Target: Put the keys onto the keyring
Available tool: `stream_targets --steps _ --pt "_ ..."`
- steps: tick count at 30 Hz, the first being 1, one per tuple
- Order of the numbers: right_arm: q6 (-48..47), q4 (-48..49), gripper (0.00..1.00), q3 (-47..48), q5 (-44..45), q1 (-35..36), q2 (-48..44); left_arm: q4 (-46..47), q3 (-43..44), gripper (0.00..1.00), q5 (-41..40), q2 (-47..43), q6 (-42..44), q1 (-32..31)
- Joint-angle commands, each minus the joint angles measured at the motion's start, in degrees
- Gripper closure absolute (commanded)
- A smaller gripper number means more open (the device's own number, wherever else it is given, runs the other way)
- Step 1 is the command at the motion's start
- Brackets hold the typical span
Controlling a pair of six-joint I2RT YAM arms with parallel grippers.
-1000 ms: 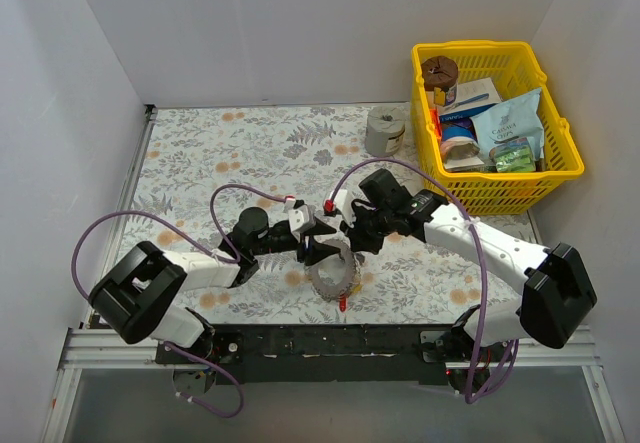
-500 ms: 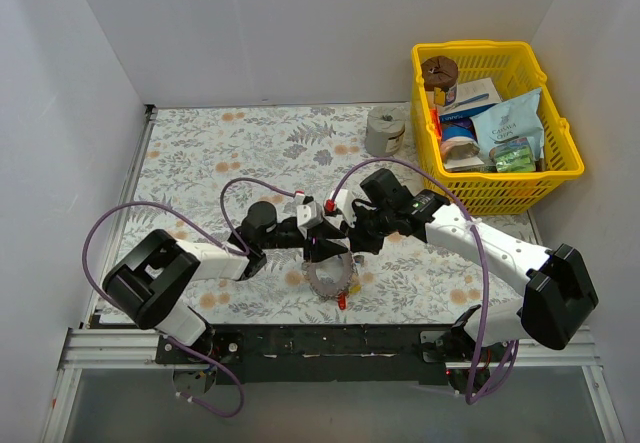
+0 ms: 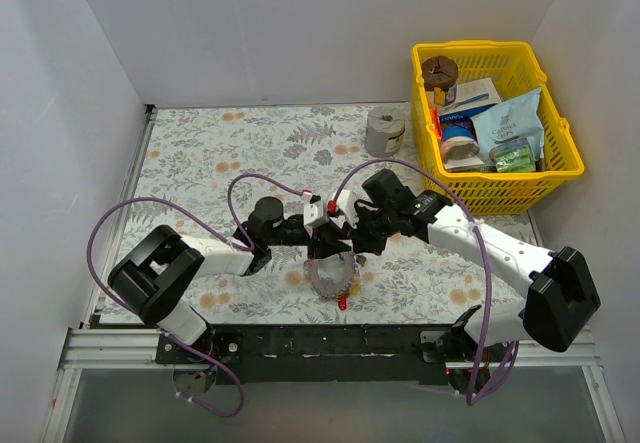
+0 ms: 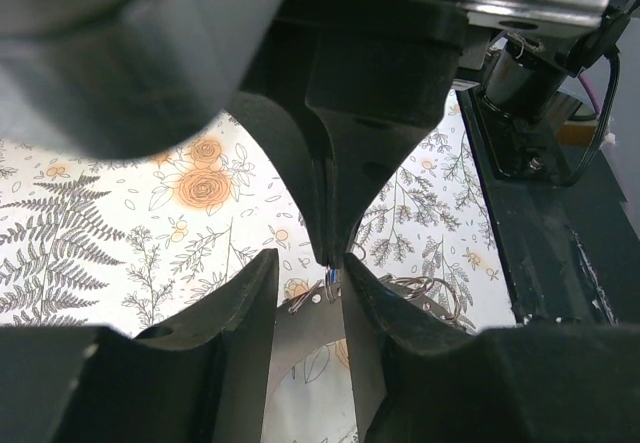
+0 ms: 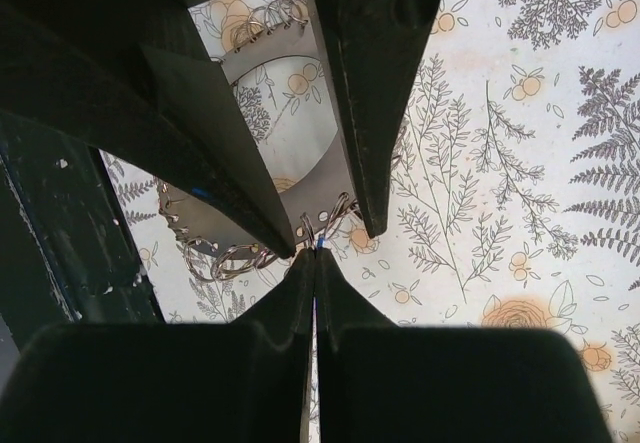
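Left hand point(image 4: 308, 281) has slid in around my right hand point(image 5: 315, 255), fingers apart. Right hand pinches the blue key point(image 5: 318, 244). Closing could knock it loose above the keyring point(image 5: 262, 61).

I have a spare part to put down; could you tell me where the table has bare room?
The far left cloth, between the wall and the grey roll, is bare. Crowded: the middle front, where the left gripper and right gripper meet over the ring, and the far right, with the basket.

Flat grey keyring point(image 3: 320, 285), red key point(image 3: 342, 304) beside.
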Motion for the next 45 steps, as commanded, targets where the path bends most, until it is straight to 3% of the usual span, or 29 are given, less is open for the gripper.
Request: stream_targets --steps 1,14,18,21,24,42,45 --pt "-0.70 2.93 0.99 0.14 -1.65 0.49 -2.43 -5.87 1.29 0.68 -0.13 0.04 2.41 -0.91" --pt "-0.09 4.33 0.99 -0.21 -1.83 0.49 -2.88 -4.30 0.33 0.63 0.84 1.19 1.98 -1.26" --pt "-0.17 4.42 0.99 -0.03 -2.44 0.49 -2.70 5.95 -4.06 0.61 -0.74 -1.01 -1.01 -1.26" --pt "-0.26 4.86 0.99 -0.30 -2.44 0.49 -2.70 10.64 -6.70 0.50 -2.85 -2.15 -3.65 -1.26" --pt "-0.18 4.78 0.99 -0.38 -2.62 0.49 -2.70 12.84 -7.75 0.49 -3.56 -2.15 -5.15 -1.17" --pt "-0.18 5.04 0.99 -0.21 -2.71 0.49 -3.05 15.05 -5.65 0.65 -2.59 2.94 -5.68 -1.09" --pt "-0.18 5.04 0.99 -0.03 -2.88 0.49 -2.96 14.17 -5.30 0.73 -2.24 2.94 -5.41 -1.17"
